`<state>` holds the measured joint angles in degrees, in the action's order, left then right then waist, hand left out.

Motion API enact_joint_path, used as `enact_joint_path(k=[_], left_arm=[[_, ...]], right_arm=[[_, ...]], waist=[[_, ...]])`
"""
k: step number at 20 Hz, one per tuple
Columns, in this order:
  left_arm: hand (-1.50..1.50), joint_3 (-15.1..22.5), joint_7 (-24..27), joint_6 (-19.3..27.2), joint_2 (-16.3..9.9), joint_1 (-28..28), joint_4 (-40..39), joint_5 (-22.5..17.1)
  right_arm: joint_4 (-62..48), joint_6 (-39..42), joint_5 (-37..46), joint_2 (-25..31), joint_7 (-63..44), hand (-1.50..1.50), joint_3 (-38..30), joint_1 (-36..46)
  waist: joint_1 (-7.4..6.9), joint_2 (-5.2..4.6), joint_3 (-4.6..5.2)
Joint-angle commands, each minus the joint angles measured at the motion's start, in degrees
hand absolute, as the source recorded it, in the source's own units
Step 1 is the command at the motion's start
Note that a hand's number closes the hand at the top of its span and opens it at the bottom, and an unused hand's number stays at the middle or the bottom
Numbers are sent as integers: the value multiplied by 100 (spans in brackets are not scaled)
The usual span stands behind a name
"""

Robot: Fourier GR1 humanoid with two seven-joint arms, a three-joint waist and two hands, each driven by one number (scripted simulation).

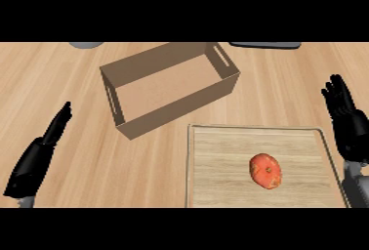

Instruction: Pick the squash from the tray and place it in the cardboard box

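An orange-red squash (265, 171) lies on the wooden tray (216, 156) at the lower right, a little right of the tray's middle. The open cardboard box (169, 88) stands behind the tray, turned at an angle, with nothing inside. My right hand (347, 122) is at the right edge beside the tray, fingers straight and pointing up, apart from the squash. My left hand (39, 154) rests at the left edge, fingers straight, far from the box and tray.
The wooden counter (86, 161) spreads around the box and tray. A grey round object (86, 45) peeks in at the top left. A dark flat object (265, 45) lies at the top edge, behind the box.
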<state>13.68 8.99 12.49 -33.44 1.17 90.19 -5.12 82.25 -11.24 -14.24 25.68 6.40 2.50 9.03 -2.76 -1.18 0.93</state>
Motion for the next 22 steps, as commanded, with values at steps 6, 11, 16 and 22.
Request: enact_joint_path(k=[6,11,16,22], left_arm=[[0,354,-643,-688,535,-1056,-30,-400],[0,555,-732,-622,778,-766,1,-496],[0,636,-740,-538,1055,-914,-239,-422],[0,612,-1025,-654,1173,-1278,-390,-373]], right_arm=[[515,589,799,-492,34,-150,1780,-1100],[363,-540,3256,924,939,-150,1811,-1146],[1120,-1534,4712,1316,992,-150,2126,-1734],[3295,-828,5570,2167,-826,-150,2053,-2612]], waist=[[482,106,-88],[653,145,-66],[614,164,-69],[509,150,-67]])
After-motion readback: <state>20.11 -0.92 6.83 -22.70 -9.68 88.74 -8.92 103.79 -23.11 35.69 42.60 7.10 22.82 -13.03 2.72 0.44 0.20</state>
